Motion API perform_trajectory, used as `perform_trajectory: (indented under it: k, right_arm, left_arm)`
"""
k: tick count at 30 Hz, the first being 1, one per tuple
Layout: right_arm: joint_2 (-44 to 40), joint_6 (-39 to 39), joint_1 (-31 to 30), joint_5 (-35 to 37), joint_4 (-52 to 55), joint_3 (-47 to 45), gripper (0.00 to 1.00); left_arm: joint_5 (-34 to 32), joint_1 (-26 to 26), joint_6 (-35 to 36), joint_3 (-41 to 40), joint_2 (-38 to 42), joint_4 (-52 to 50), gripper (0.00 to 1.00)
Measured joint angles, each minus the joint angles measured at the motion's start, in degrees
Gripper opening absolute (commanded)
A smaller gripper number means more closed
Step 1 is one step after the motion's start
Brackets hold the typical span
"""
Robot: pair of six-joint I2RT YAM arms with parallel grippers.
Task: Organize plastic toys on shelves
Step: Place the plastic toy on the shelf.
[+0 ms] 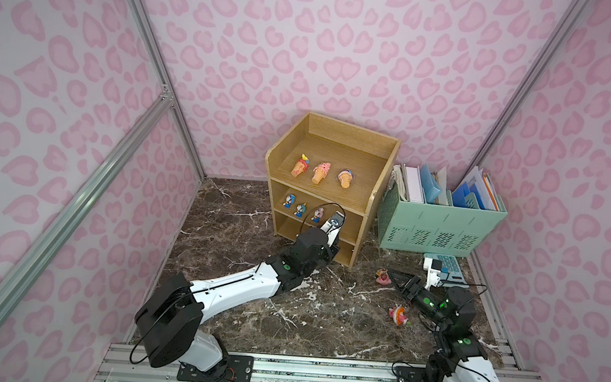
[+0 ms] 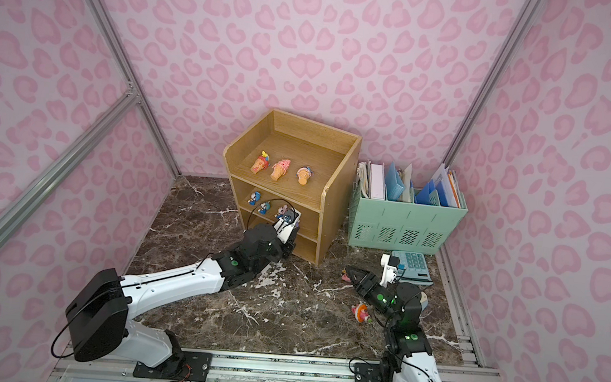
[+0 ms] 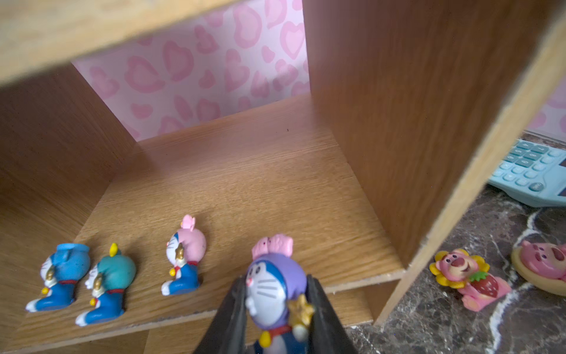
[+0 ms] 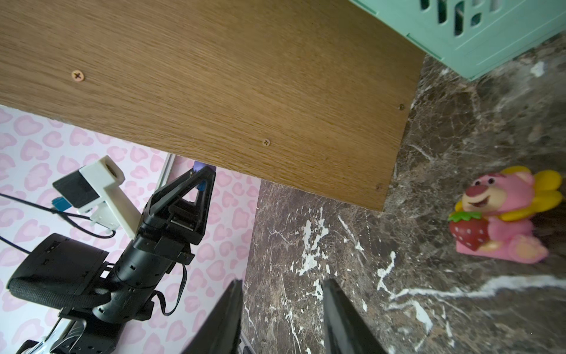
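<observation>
The left gripper point(image 3: 275, 285) is clamped on a purple-hooded figurine point(image 3: 272, 272), one black finger point(image 3: 237, 302) on each side of its round head, so the toy sits upright between the jaws. Just below the tips is the front lip of the middle tier point(image 3: 260, 184) of the shelves point(image 1: 338, 135). Beside the gripper on that tier, three figurines with blue, teal and pink hoods lie in a row near the front edge, and bare board runs on to the open back. Above the gripper, three cone toys point(image 1: 320, 172) rest on the rimmed top tier.

The right gripper point(image 4: 281, 282) is held nearly level with its jaws parted and only the marble tabletop point(image 4: 337, 245) between them. A pink bear with a strawberry point(image 4: 502, 220) lies off to one side of its tips, clear of them, and a second pink bear point(image 3: 548, 263) lies near it.

These look like hard, glossy, featherweight plastic: stiff enough for a firm pinch, but slick and top-heavy. I would grip across the widest rounded part, head or torso, not the bows, stars or petals
</observation>
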State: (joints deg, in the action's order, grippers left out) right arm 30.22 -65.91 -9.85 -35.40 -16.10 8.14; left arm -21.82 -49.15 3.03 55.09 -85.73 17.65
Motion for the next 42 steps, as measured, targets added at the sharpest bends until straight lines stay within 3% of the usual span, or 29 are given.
perform_trajectory:
  k: [21,30,42]
  right_arm:
    - [-3.8,-0.1,2.7,-2.3,1.4,-0.8,0.46]
    - [-5.1,-0.3,3.5,-2.7,2.6,-0.8,0.46]
    - [-5.4,-0.5,4.0,-2.8,3.0,-0.8,0.46]
  left_arm:
    - [-3.9,0.5,-0.7,3.8,-10.4,7.0,0.33]
    - [-4.4,0.9,-0.6,4.9,-12.0,7.4,0.48]
    - [-3.1,1.0,-1.4,4.3,-9.2,4.4,0.58]
